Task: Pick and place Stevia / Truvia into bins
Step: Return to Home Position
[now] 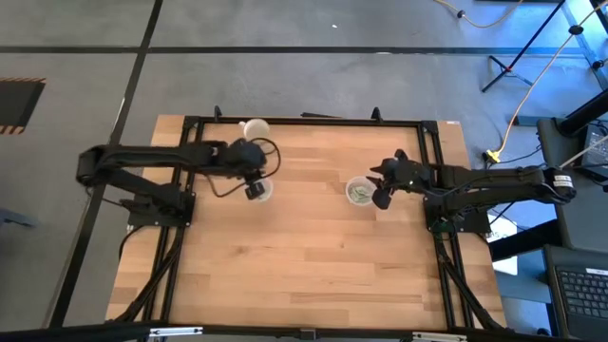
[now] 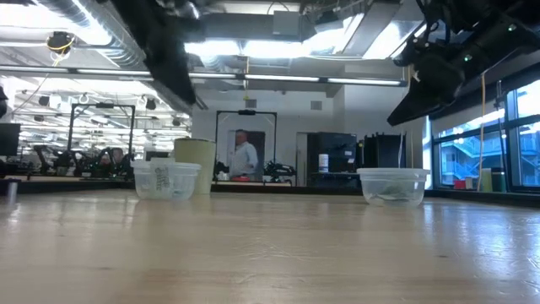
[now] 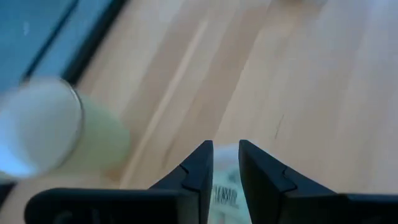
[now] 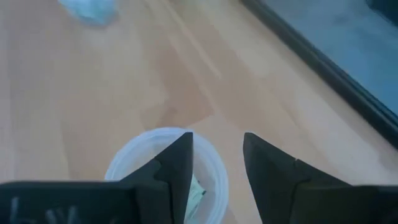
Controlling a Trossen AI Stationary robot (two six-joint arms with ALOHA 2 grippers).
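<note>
Dark print shows on a packet lying in the left clear cup, too blurred to read; the left gripper hangs just above that cup, fingers a narrow gap apart with nothing between them. The right clear cup holds pale green packets, perhaps several, and the right gripper hovers over its edge, fingers spread and empty. A cream cup stands near the left clear cup on the wooden table.
</note>
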